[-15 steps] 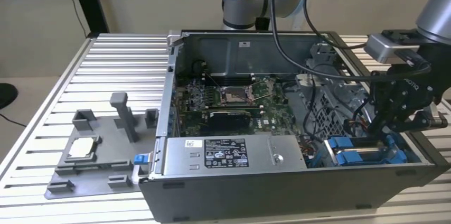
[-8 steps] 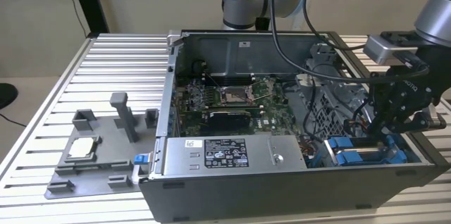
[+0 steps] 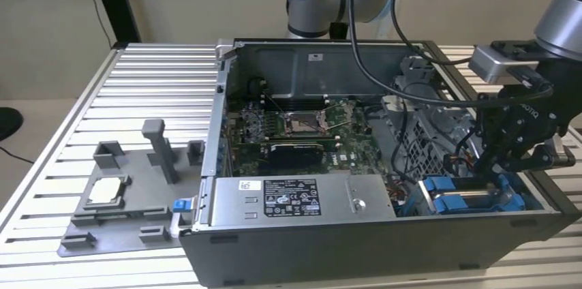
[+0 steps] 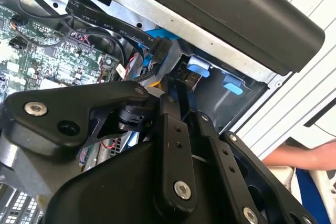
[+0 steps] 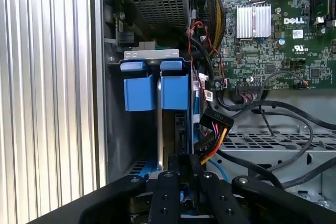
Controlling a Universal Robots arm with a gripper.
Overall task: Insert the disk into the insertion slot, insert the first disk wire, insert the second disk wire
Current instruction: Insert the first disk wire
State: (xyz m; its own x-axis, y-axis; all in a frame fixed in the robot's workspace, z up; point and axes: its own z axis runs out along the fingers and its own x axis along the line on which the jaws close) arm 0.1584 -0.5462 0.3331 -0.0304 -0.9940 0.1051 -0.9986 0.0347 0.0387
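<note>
Ribbed aluminium table [image 3: 136, 78] beneath an open computer case [image 3: 364, 255]. Reaches down with the gripper [image 3: 503, 176] into the case's corner bay. Keeps the fingers [image 5: 169, 192] almost together, with only a thin gap between them; cannot tell whether anything is pinched there. Straight ahead of the fingertips, edge-on in its blue frame: the disk [image 5: 159, 129], already seated in the insertion slot [image 5: 113, 129]. Just beside the fingers, on the motherboard [image 5: 262, 51] side: a black power connector [image 5: 214, 121] trailing yellow, orange and red wires.

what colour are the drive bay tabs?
Drive bay tabs: bright blue, clearest in the first wrist view.
</note>
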